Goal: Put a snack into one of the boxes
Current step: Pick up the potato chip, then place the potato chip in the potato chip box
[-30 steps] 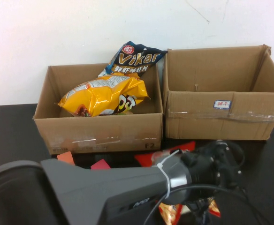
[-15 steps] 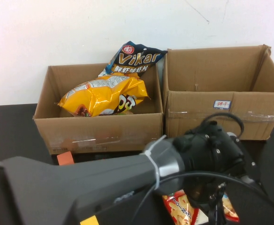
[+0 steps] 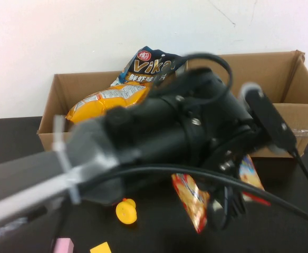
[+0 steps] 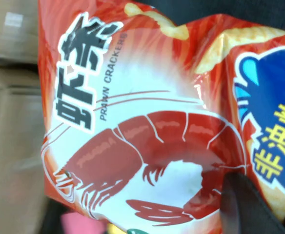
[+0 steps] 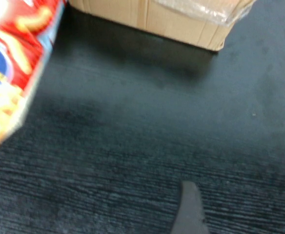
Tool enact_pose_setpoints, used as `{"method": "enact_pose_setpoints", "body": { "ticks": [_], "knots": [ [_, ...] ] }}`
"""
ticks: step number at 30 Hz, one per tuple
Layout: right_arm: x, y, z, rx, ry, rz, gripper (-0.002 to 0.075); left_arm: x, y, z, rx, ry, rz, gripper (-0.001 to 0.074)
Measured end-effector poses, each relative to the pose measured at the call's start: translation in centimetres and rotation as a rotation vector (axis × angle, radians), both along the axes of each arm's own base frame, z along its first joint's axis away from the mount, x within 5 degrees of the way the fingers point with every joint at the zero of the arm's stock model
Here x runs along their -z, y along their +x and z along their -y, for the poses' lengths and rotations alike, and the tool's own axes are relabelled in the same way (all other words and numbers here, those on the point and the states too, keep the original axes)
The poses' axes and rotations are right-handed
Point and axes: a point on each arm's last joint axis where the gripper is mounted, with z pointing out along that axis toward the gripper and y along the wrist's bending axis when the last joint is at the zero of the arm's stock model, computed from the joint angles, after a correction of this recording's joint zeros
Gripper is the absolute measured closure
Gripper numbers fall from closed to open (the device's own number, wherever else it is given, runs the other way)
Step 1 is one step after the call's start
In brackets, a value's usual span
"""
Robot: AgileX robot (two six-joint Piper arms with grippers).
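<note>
Red prawn-cracker snack bag (image 3: 196,203) hangs clear of the black surface (image 3: 280,226), pinched by the left hand (image 3: 225,208) at the end of the large black left arm that fills the middle of the high view. In the left wrist view the same bag (image 4: 142,126) fills nearly everything, showing a printed prawn and the words "PRAWN CRACKERS", with one dark finger (image 4: 245,204) pressed against its face. The bag sits in front of the two brown cardboard boxes, below the gap between them. The left brown cardboard box (image 3: 54,105) holds a yellow foil chip bag (image 3: 109,100) and a dark blue Vikar snack bag (image 3: 148,66) leaning on its back wall. The right brown cardboard box (image 3: 296,79) stands just beside it. A small yellow round toy (image 3: 126,212), a pink block (image 3: 63,245) and a yellow block (image 3: 101,248) lie on the surface near the front. The right hand (image 5: 189,212) hovers high over bare surface near the right box's corner; only one dark fingertip shows, so I cannot tell its state.
</note>
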Motion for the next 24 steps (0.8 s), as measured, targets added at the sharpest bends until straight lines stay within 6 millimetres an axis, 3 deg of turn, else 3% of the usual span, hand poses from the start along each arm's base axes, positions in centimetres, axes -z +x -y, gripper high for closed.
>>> {"method": "enact_pose_setpoints", "body": {
  "ticks": [7, 12, 19, 24],
  "knots": [
    [0.5, 0.4, -0.4, 0.0, 0.047, 0.023, 0.0256, -4.7, 1.5, -2.3, -0.116, 0.029, 0.274, 0.0666],
    [0.7, 0.4, -0.7, -0.007, 0.081, 0.02, 0.0256, -7.1, 4.8, -4.8, -0.249, -0.037, 0.371, 0.0666],
    [0.6, 0.4, -0.8, -0.011, 0.099, 0.019, 0.0256, -7.8, 11.0, -11.1, -0.541, -0.225, 0.383, 0.0666],
    [0.6, 0.4, -1.0, -0.016, 0.12, 0.022, 0.0256, -6.4, 15.5, -15.0, -0.727, -0.381, 0.381, 0.0666]
  ]
}}
